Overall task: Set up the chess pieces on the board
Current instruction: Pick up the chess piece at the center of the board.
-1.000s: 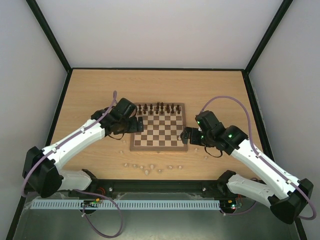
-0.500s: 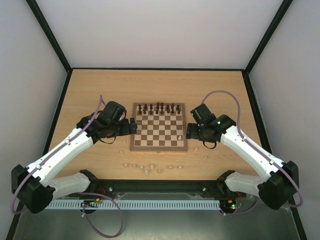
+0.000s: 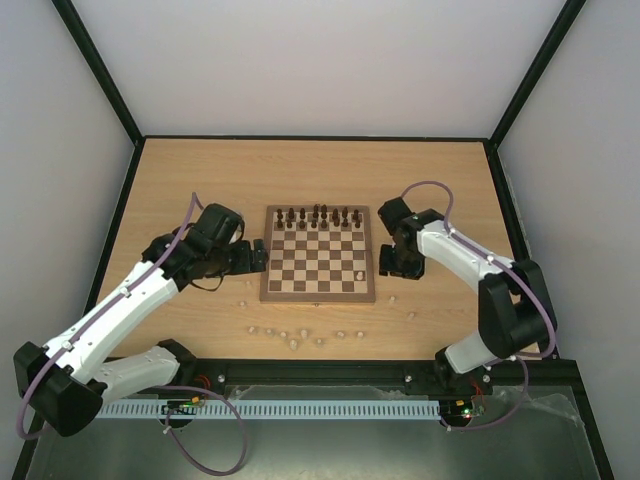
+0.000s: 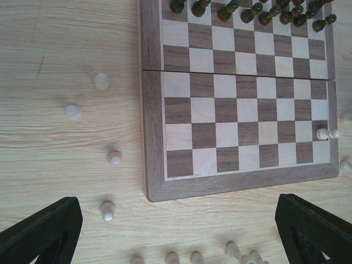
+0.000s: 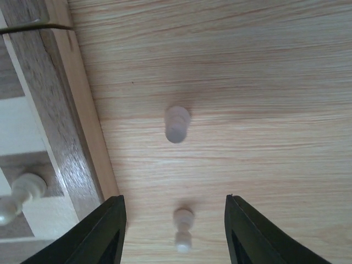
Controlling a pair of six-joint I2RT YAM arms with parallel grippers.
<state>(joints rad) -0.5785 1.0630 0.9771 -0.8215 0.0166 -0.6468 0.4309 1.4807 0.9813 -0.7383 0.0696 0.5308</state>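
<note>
The board (image 3: 320, 258) carries a row of dark chess pieces (image 3: 318, 216) along its far edge and one pale piece (image 3: 361, 274) near its right front corner. Several pale pieces (image 3: 290, 335) lie scattered on the table in front. My left gripper (image 3: 258, 255) hovers open at the board's left edge; its wrist view shows the board (image 4: 154, 137) and loose pale pawns (image 4: 108, 210) between wide jaws (image 4: 176, 242). My right gripper (image 3: 388, 264) hangs just right of the board, open, with a pale pawn (image 5: 183, 221) standing untouched between its fingers (image 5: 107, 231).
A second pale pawn (image 5: 177, 124) stands on the table beyond the right gripper, beside the board's raised border (image 5: 60, 110). More pale pieces (image 4: 73, 112) sit left of the board. A black frame (image 3: 130, 200) edges the tabletop.
The right gripper has left the board's right edge, with a pale piece standing there, moved over the table beside it, and its jaws have narrowed. The left arm has drawn back leftward.
</note>
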